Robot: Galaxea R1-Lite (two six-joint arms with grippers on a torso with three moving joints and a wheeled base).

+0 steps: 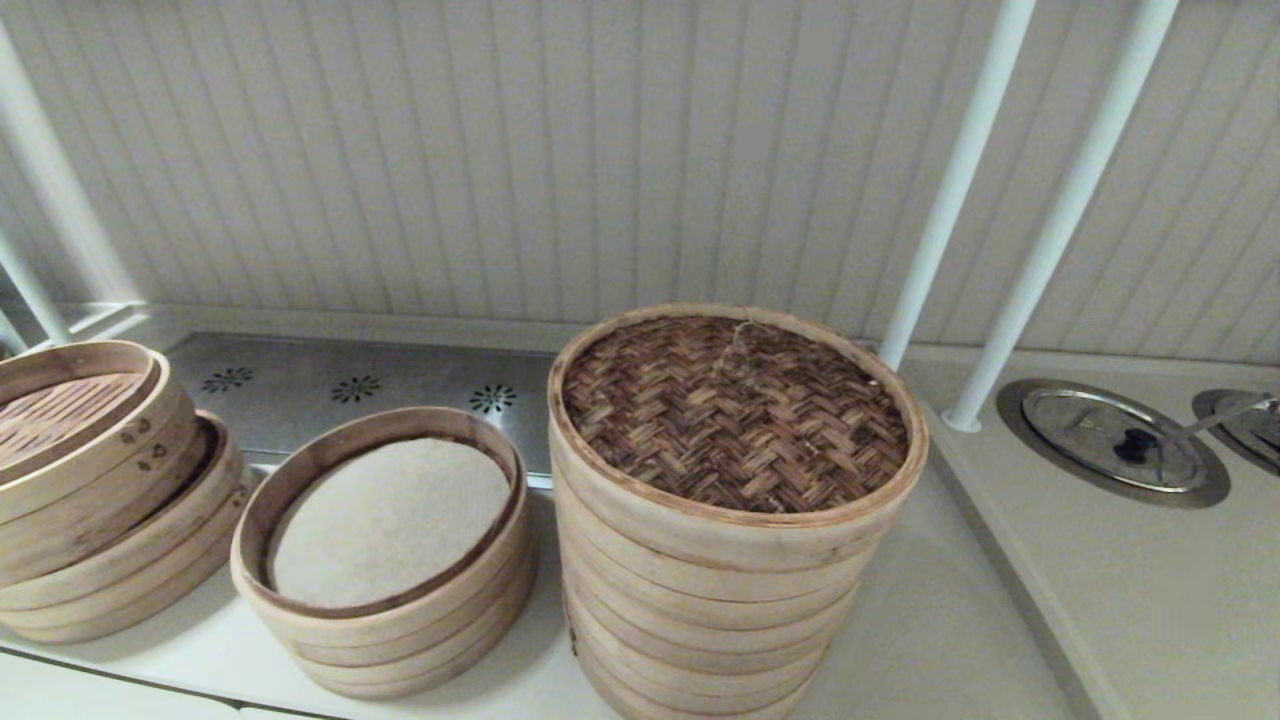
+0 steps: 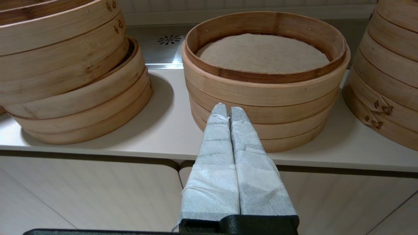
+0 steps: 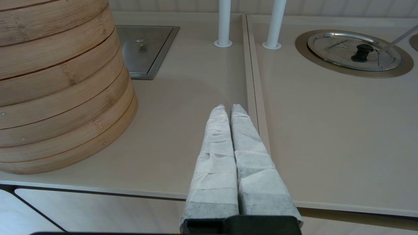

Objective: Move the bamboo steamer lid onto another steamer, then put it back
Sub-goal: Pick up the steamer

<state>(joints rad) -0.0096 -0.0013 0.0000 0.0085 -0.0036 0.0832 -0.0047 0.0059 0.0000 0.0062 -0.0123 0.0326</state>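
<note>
Lid: the bamboo steamer lid (image 1: 735, 408) sits flat on top of the tallest steamer stack (image 1: 700, 610), centre-right of my head view; its dark woven top faces up inside a pale rim.
Middle stack: a shorter open steamer (image 1: 385, 560) stands just left of the tall one, lower centre-left of the frame, with a whitish liner (image 1: 390, 520) inside.
Left stack: a tilted stack with a slatted top (image 1: 90, 480) is at the far left edge.
Left gripper: my left gripper (image 2: 228, 111) hovers off the counter's front edge, its wrapped fingers pressed together with nothing between them, pointing at the middle stack.
Right gripper: my right gripper (image 3: 228, 109) hangs over the counter (image 3: 183, 107), fingers closed together and empty, apart from the tall stack.
Far right: a round metal cover with a black knob (image 1: 1115, 445) is set into the counter.
</note>
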